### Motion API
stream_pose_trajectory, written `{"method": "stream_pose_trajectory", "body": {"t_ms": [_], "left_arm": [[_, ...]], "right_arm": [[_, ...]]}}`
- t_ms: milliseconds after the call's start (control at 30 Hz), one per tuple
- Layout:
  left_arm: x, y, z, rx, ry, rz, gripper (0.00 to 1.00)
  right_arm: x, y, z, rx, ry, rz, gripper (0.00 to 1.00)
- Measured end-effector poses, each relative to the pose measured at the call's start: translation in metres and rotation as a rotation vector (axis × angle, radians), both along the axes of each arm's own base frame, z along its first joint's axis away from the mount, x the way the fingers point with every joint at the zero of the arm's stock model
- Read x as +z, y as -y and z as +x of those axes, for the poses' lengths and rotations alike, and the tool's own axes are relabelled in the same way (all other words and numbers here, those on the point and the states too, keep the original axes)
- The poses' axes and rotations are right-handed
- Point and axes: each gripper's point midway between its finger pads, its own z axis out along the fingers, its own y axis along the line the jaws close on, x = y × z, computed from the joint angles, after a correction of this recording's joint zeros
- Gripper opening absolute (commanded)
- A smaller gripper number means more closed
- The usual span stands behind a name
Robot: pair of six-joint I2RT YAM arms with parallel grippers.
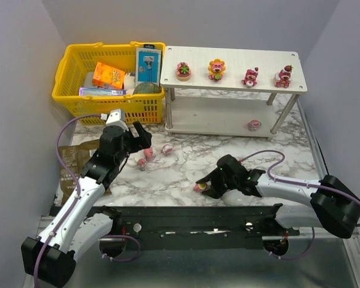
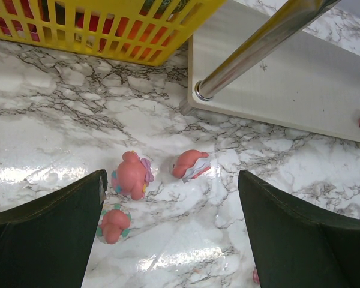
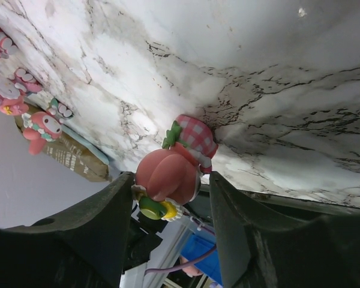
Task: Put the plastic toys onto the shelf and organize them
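In the top view, bare desk (image 1: 186, 161) lies open at centre frame between the left tool (image 1: 143, 138) and right tool (image 1: 203, 187), apart from three loose toys (image 1: 149, 154) beside the left one. At upper left the yellow basket (image 1: 72, 66) stands just beside the shelf (image 1: 234, 85), blocking that end. The lower tier (image 1: 210, 117) is free but for one toy (image 1: 254, 125) at its right; four toys (image 1: 216, 69) on top leave gaps between them.

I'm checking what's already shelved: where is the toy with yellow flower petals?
In the top view, the yellow-petal toy stands on the shelf top tier, second from the left, between the round pink toy and a pink bear figurine.
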Motion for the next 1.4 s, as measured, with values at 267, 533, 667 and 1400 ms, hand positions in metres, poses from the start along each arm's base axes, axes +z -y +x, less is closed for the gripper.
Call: {"method": "stream_pose_trajectory", "body": {"t_ms": [267, 533, 667, 1400], "left_arm": [[0.000, 0.000, 0.000, 0.000, 0.000, 0.000, 0.99], [-0.001, 0.000, 0.000, 0.000, -0.004, 0.002, 0.99], [-0.003, 0.000, 0.001, 0.000, -0.009, 0.004, 0.99], [-0.005, 0.000, 0.001, 0.002, -0.016, 0.008, 0.99]], "right_arm": [[0.001, -0.002, 0.001, -0.008, -0.003, 0.013, 0.37], [0.008, 0.004, 0.003, -0.037, 0.024, 0.020, 0.33], [0.026, 0.014, 0.018, -0.096, 0.074, 0.052, 0.32], [0.098, 0.171, 0.191, -0.468, 0.312, -0.103, 0.33]]}}
